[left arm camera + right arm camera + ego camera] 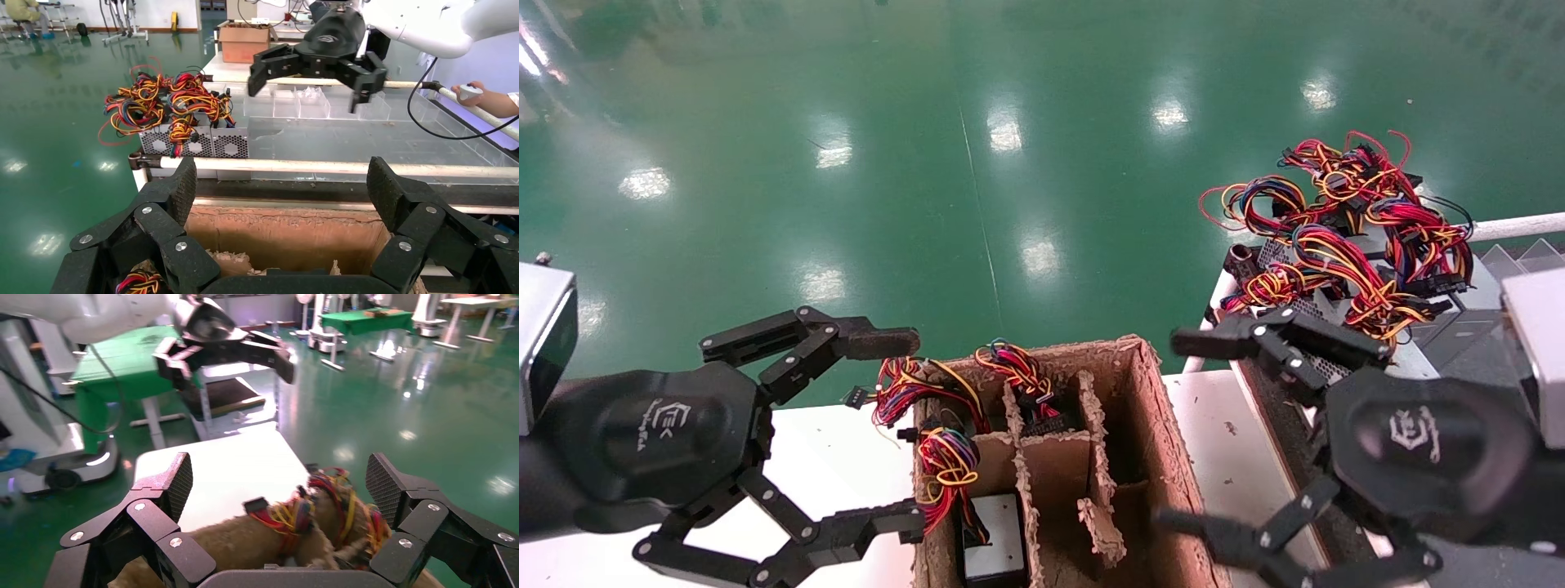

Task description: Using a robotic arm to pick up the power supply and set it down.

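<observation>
Both my pincers, left gripper (911,433) and right gripper (1185,429), hung wide and empty by the cardboard box (1148,425), and honestly the power supply (1295,302) looked snag-prone with those loose wires (1344,220).

Power supply (1303,306): body mostly buried under its wires (1344,220), only a strip of vent showing; near end hidden behind the right gripper (1185,429). Box (1050,457): near end cut off by the frame bottom, far right compartment too dark to read. White-label unit (997,543) in the box's left compartment is cropped at the frame bottom, its top under wires. Left gripper (903,429): arm runs out the left edge. Right wrist view: box and wires (318,517) blurred, connectors unreadable.
</observation>
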Controlling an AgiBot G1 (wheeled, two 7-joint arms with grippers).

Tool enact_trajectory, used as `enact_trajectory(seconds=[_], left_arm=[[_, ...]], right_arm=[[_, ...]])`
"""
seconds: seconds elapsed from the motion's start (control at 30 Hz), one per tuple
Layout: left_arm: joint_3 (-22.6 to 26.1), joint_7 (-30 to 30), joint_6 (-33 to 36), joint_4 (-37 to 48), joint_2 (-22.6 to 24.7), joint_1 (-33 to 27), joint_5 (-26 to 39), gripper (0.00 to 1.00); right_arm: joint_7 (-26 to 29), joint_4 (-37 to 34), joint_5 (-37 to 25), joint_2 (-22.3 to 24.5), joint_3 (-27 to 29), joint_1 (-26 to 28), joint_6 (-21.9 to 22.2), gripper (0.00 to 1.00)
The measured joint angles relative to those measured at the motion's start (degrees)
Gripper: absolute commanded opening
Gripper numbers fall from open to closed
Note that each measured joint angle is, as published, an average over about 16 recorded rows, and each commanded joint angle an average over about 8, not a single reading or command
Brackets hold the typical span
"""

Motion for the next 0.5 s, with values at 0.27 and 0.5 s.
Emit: enact_trajectory(seconds=[0.27, 0.5], left_arm=[[0.00, 0.00, -0.01, 0.01, 0.00, 0.01, -0.01, 1.00], [0.00, 0.00, -0.02, 0.01, -0.01, 0.01, -0.01, 1.00]], right_arm=[[0.37, 1.57, 0.73, -0.44, -0.46, -0.26, -0.51, 1.00], [0.38, 1.62, 0.83, -0.47, -0.50, -0.29, -0.54, 1.00]])
